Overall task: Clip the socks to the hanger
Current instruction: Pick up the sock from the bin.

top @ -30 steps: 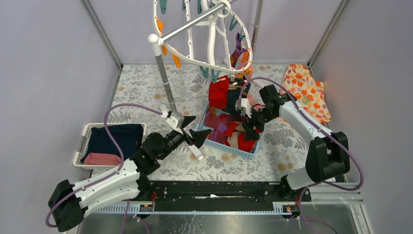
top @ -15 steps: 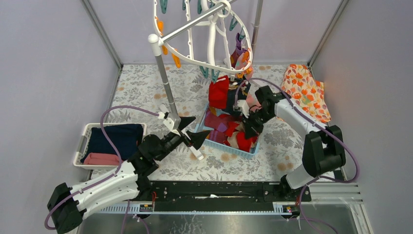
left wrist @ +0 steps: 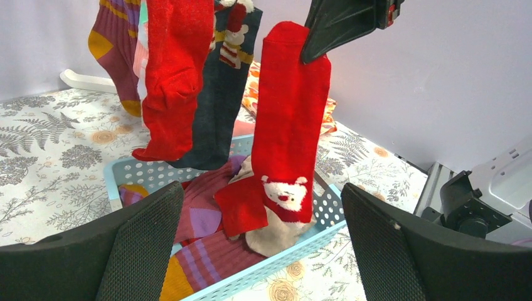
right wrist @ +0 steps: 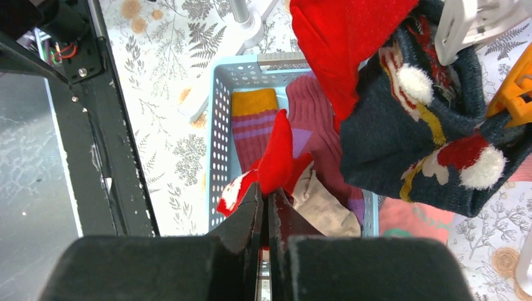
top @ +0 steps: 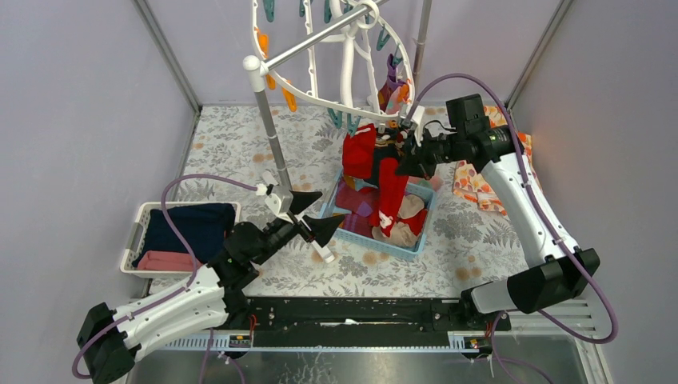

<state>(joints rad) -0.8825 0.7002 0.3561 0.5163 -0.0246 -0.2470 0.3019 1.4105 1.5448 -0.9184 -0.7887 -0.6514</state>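
Observation:
My right gripper (top: 404,160) is shut on the toe of a red sock with a white bear face (top: 391,196). The sock hangs straight down, its cuff over the light blue basket (top: 406,245) of socks. In the left wrist view the same red sock (left wrist: 290,113) dangles from the right gripper's fingertips (left wrist: 329,34). The white hanger (top: 320,102) hangs behind, and clipped to it are a red sock (left wrist: 172,75), a navy sock (left wrist: 226,94) and a maroon sock (left wrist: 110,44). My left gripper (top: 316,214) stands open in front of the basket, holding nothing.
The rack's grey pole (top: 272,140) rises just left of the basket, with its white foot by my left gripper. A white bin (top: 134,232) with navy and pink cloth sits at the left. An orange floral cloth (top: 516,160) lies at the far right.
My right gripper shut on the red bear sock in the basket and lifted it up and back toward the hanger. The left arm has barely moved.

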